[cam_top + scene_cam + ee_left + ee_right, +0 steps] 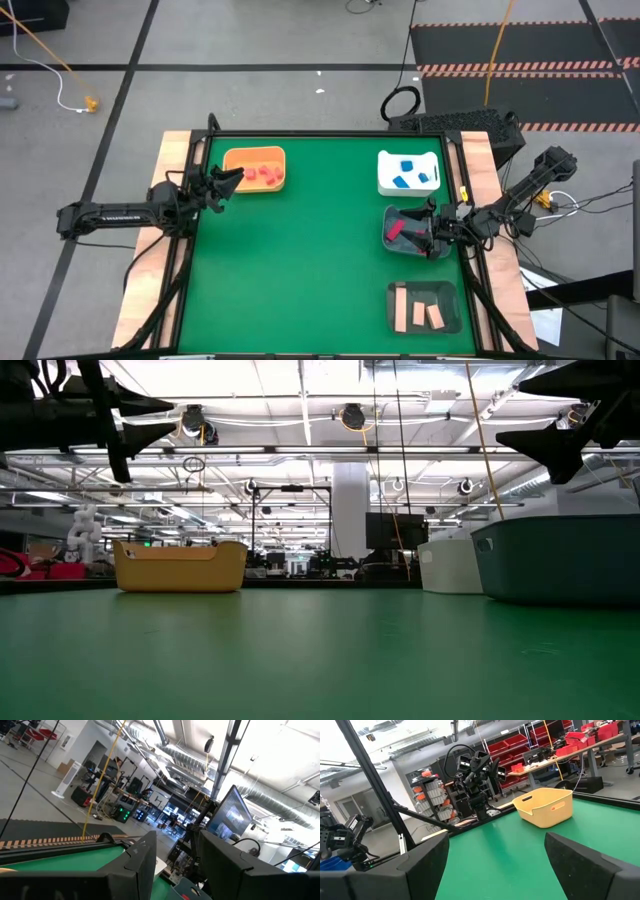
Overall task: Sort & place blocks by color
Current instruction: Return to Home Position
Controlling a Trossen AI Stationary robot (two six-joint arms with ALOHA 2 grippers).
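Several red blocks (264, 174) lie in the orange tray (240, 157) at the far left. Blue blocks (405, 174) lie in the white tray (385, 180) at the far right. Red blocks lie in a dark grey tray (392, 243) at the right. Tan blocks (419, 313) lie in another grey tray (450, 296) at the near right. My left gripper (233, 178) hovers open at the orange tray's left end, with nothing between its fingers (135, 865). My right gripper (431, 226) hovers open over the dark tray's right part and is empty (495, 865).
The green mat (310, 260) lies bare between the trays, across the middle and the near left. Wooden table borders (150, 290) run along both sides. In the low view both grippers (150, 420) (545, 445) hang well above the trays.
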